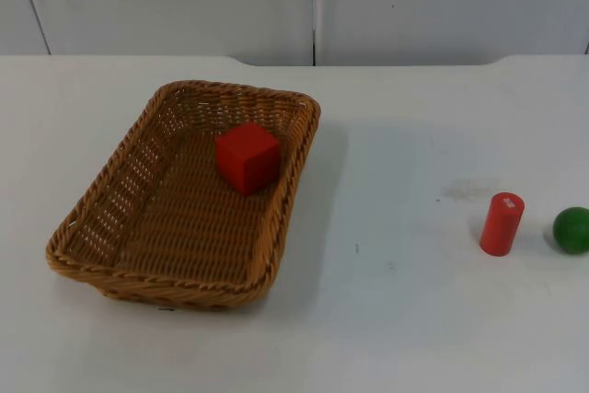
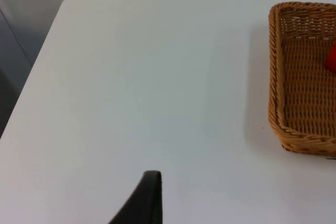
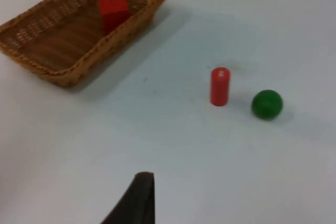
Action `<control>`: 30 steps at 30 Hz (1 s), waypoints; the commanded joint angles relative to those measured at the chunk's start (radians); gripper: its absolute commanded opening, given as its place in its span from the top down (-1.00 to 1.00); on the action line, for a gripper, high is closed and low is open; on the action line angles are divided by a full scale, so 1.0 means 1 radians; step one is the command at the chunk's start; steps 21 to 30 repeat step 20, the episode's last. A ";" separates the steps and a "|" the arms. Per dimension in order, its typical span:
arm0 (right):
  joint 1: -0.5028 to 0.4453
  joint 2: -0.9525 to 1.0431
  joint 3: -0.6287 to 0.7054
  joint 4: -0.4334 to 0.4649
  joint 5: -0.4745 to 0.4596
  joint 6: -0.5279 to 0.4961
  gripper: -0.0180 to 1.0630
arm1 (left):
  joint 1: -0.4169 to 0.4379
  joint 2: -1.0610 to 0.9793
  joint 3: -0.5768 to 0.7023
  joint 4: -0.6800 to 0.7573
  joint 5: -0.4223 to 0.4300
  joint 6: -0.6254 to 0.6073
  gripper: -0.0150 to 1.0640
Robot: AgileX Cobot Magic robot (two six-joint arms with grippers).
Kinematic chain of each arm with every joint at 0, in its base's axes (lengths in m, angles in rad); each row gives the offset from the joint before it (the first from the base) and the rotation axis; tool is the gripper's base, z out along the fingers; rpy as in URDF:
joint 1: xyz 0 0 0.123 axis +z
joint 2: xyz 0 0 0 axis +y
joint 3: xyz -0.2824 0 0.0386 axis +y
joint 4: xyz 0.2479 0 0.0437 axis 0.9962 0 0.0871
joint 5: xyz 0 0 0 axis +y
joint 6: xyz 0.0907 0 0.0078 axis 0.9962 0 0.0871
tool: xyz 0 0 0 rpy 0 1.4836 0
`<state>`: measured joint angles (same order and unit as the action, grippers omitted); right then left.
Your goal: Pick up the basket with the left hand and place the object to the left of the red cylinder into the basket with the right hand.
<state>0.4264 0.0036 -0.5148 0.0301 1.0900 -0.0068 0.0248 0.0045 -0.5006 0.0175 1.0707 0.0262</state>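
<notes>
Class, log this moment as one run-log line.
red cube: inside brown wicker basket | red cylinder: upright | green ball: beside cylinder

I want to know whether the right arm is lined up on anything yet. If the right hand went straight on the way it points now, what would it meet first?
Probably just bare table. The red cylinder and green ball stand off to one side of its line and the basket to the other, though depth is hard to judge.

I can read no text, brand, number or sign anywhere here. The red cylinder [image 1: 502,224] carries a small white patch on its top end, and in my right wrist view the same patch shows on it [image 3: 220,86], but it is too small to make out as writing.
</notes>
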 commanded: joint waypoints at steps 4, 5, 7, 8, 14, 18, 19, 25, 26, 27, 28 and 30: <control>-0.123 -0.004 0.002 -0.001 -0.012 -0.004 -0.99 | -0.007 -0.004 0.006 -0.007 0.003 0.002 -0.98; -0.149 -0.004 0.002 -0.001 -0.012 -0.004 -0.99 | -0.007 -0.004 0.006 -0.007 0.003 0.002 -0.98; -0.174 -0.004 0.002 -0.001 -0.012 -0.004 -0.99 | -0.007 -0.004 0.006 -0.007 0.003 0.002 -0.98; -0.193 -0.004 0.002 -0.001 -0.012 -0.004 -0.99 | -0.007 -0.004 0.006 -0.007 0.003 0.002 -0.98; -0.291 -0.004 0.000 -0.001 -0.012 -0.004 -0.99 | -0.007 -0.004 0.006 -0.007 0.003 0.002 -0.98; -0.344 -0.004 0.000 -0.001 -0.012 -0.004 -0.99 | -0.007 -0.004 0.006 -0.007 0.003 0.002 -0.98; -0.344 -0.004 0.000 -0.001 -0.012 -0.004 -0.99 | -0.007 -0.004 0.006 -0.007 0.003 0.002 -0.98; -0.354 -0.004 0.000 -0.001 -0.012 -0.004 -0.99 | -0.007 -0.004 0.006 -0.007 0.003 0.002 -0.98; -0.354 -0.004 0.000 -0.001 -0.012 -0.004 -0.99 | -0.007 -0.004 0.006 -0.007 0.003 0.002 -0.98; -0.354 -0.004 0.000 -0.001 -0.012 -0.004 -0.99 | -0.007 -0.004 0.006 -0.007 0.003 0.002 -0.98; -0.354 -0.004 0.000 -0.001 -0.012 -0.004 -0.99 | -0.007 -0.004 0.006 -0.007 0.003 0.002 -0.98; -0.354 -0.004 0.000 -0.001 -0.012 -0.004 -0.99 | -0.007 -0.004 0.006 -0.007 0.003 0.002 -0.98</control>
